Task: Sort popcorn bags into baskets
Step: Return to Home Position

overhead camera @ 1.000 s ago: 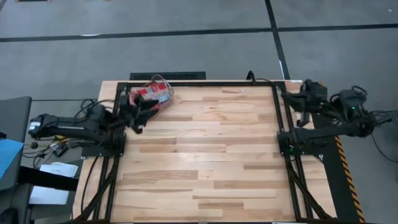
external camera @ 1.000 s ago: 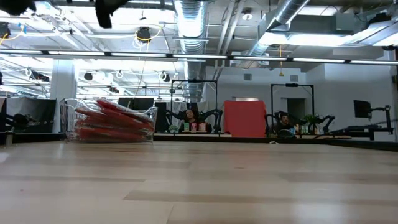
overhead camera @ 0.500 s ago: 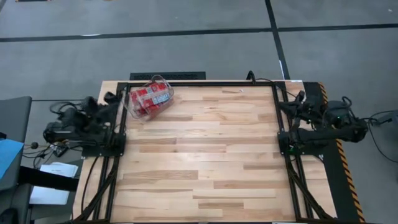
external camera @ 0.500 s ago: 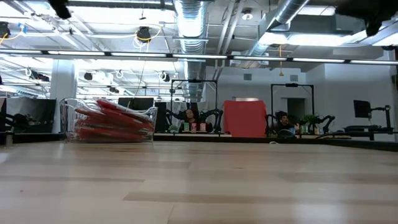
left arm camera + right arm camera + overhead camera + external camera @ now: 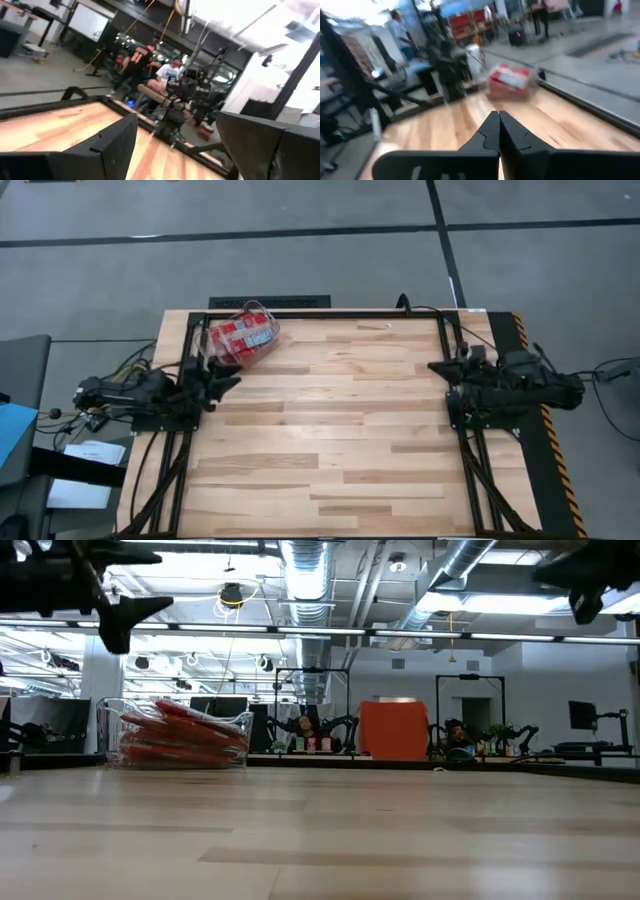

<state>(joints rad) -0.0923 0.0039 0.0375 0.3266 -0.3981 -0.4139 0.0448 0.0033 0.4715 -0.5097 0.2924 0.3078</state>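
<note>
The clear bin (image 5: 243, 336) stands on its base at the table's far left corner, with several red popcorn packets (image 5: 240, 332) stacked flat inside; the low view shows the bin (image 5: 178, 735) and the right wrist view shows it (image 5: 511, 80) too. My left gripper (image 5: 226, 377) hovers at the left edge, just on the near side of the bin, and points toward the table's right; it is open (image 5: 177, 150) and empty. My right gripper (image 5: 437, 367) hovers at the right edge and points left; it is shut (image 5: 499, 135) and empty.
A black frame (image 5: 320, 314) runs along the table's far, left and right edges. Bare wood planks (image 5: 330, 430) fill the middle and near side. Beyond the table lies a workshop with other robot stations and people (image 5: 455, 735).
My left gripper drew back from beside the bin toward the table's left edge, then swung out again, level, on the bin's near side. My right arm came down and now points left. The bin and packets kept still.
</note>
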